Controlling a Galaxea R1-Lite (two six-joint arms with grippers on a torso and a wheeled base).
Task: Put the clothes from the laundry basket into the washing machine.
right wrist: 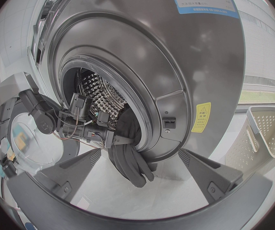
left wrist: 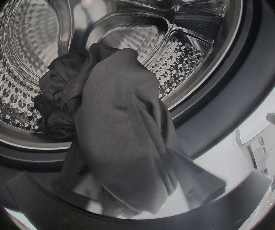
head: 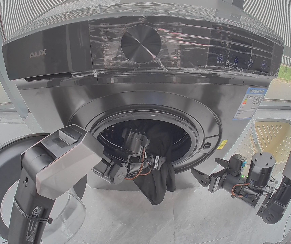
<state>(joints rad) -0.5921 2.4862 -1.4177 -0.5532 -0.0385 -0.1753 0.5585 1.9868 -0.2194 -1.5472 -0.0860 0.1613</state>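
Note:
A black garment (head: 157, 183) lies half in the washing machine's drum (left wrist: 25, 48) and half out, its lower end hanging over the door rim (head: 199, 133) toward the floor. My left gripper (head: 159, 161) is inside the door opening with its fingers (left wrist: 35, 189) spread open, and the garment (left wrist: 118, 118) is draped over and between them. The right wrist view shows the same cloth (right wrist: 129, 163) dangling below the left gripper (right wrist: 127, 141). My right gripper (head: 204, 168) hangs open and holds nothing, low in front of the machine, to the right of the opening.
The round glass door (head: 3, 173) stands swung open at the left. A beige perforated laundry basket (head: 274, 136) sits on the floor to the machine's right, behind my right arm. Pale floor tiles (head: 192, 217) lie in front of the machine.

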